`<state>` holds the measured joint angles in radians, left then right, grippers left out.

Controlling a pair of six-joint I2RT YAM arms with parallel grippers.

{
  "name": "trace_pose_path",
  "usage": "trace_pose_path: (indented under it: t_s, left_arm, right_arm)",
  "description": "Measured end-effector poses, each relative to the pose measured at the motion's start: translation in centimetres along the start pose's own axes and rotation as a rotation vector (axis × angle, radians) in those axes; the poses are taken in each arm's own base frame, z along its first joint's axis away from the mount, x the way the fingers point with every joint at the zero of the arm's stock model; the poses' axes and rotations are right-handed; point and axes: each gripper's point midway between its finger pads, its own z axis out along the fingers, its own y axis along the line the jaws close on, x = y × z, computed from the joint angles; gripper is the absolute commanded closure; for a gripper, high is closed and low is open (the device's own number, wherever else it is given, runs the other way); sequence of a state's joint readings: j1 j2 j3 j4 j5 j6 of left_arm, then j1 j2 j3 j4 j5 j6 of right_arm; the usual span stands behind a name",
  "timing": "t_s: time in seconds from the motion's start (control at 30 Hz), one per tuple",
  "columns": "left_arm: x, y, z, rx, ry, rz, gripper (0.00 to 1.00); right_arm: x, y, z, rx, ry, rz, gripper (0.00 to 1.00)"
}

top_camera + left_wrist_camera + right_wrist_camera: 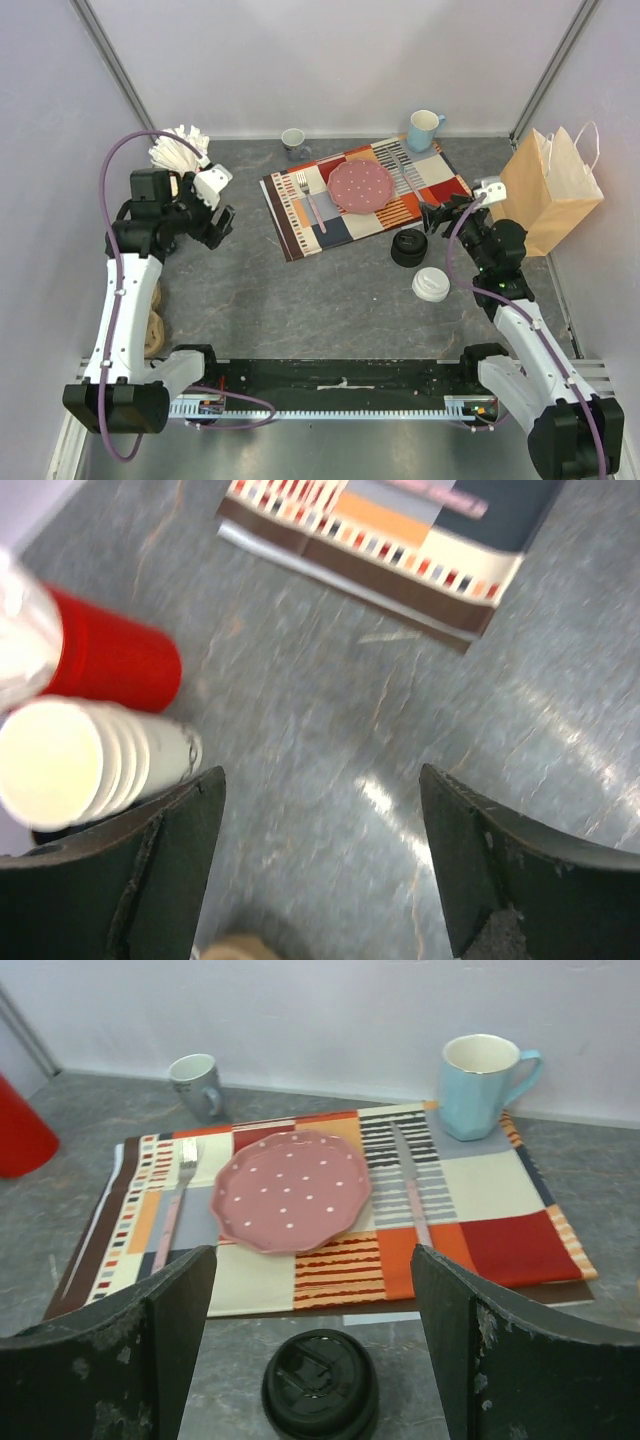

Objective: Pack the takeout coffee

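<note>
Two takeout coffee cups stand on the grey table, right of centre. The cup with the black lid [408,246] [320,1385] sits just off the placemat's near edge. The cup with the white lid [430,284] is a little nearer the arm bases. My right gripper [437,215] [312,1270] hovers open above and just behind the black-lidded cup, which shows low between the fingers without touching them. Far to the left, my left gripper [218,226] [322,780] is open over bare table, holding nothing.
A brown paper bag [550,190] stands upright at the right edge. The patterned placemat [300,225] carries a pink plate [361,185], fork [310,200] and knife [405,175]. Blue mug [424,130] stands on its back right corner and grey mug [293,142] behind it. Stacked white cups [70,765] and a red cup [110,660] lie by the left gripper.
</note>
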<state>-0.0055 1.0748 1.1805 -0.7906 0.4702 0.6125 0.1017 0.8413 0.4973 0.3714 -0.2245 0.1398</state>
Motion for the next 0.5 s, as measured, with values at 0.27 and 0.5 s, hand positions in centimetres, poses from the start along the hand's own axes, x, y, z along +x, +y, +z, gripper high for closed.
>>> trace_pose_path:
  t_s: [0.27, 0.5]
  left_arm:
    - [2.3, 6.7, -2.1, -0.135, 0.244, -0.065, 0.41]
    - [3.5, 11.2, 0.2, -0.183, 0.341, -0.031, 0.47]
  right_arm:
    - [1.8, 2.7, -0.1, -0.081, 0.095, -0.023, 0.13]
    - [3.4, 1.9, 0.0, -0.039, 0.151, -0.014, 0.13]
